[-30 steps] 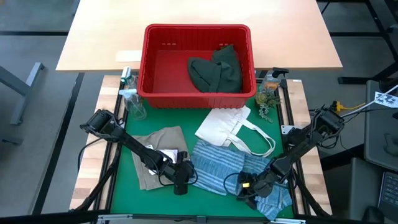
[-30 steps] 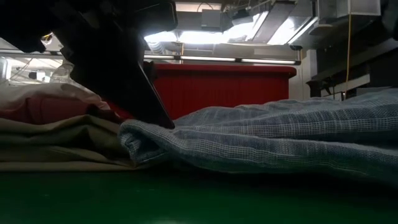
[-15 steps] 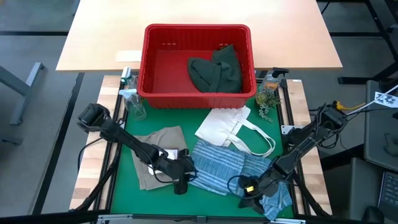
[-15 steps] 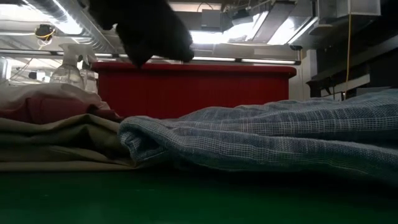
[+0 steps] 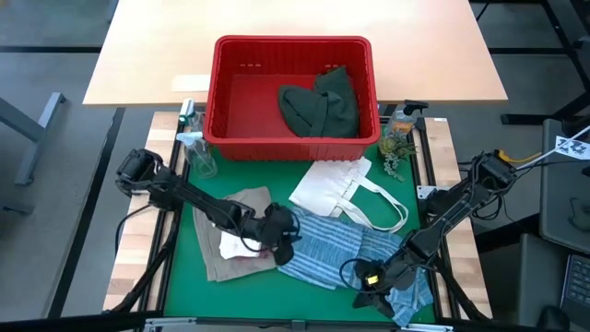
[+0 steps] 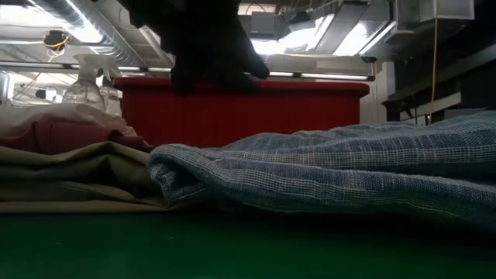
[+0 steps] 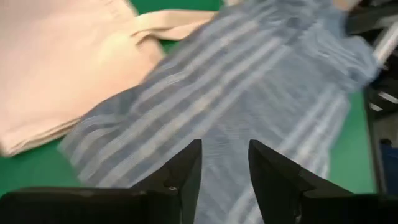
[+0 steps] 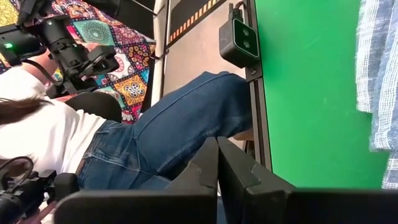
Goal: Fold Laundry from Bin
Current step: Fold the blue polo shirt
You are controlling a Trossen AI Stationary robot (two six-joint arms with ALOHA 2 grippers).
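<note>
Left pincer (image 5: pixel 282 228) parted over striped shirt (image 5: pixel 323 247) — seemingly empty.

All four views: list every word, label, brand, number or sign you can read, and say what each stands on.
No text can be read in any view.
Spray bottle by the red bin: its label is too small to read.
White tag at the right edge of the high view: black marks, too small to make out.
Pale card on the wooden table: nothing legible.
White tote bag and striped shirt: no print visible.
</note>
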